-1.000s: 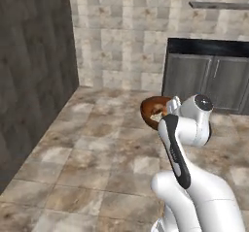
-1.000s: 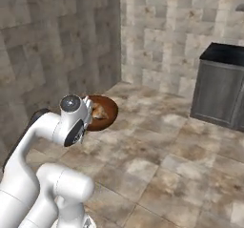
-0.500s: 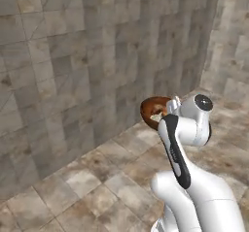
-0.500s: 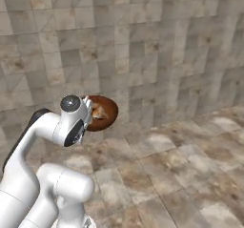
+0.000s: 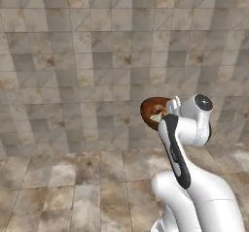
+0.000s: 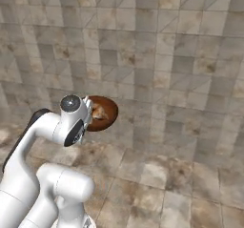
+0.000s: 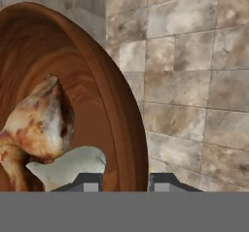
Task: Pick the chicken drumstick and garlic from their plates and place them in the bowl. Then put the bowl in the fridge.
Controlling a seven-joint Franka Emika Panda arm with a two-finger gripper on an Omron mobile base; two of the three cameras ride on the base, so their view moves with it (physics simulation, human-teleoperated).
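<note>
My gripper is shut on the rim of the reddish-brown wooden bowl, which it holds tilted in the air in front of the arm. One finger sits inside the rim and the other outside it. In the bowl lie the golden-brown chicken drumstick and, below it, the pale garlic. From the base, the bowl hangs at the hand at chest height. The right base view has the bowl by the gripper, with the drumstick inside. The plates and the fridge are out of view.
A grey-brown stone-tiled wall spans the view ahead of the base. A tiled floor runs from it toward me. The same wall and floor appear from the right side.
The whole picture has swung: the base has turned, and the dark grey unit and the room corner have slid out of frame. The arm and the held bowl keep their pose.
</note>
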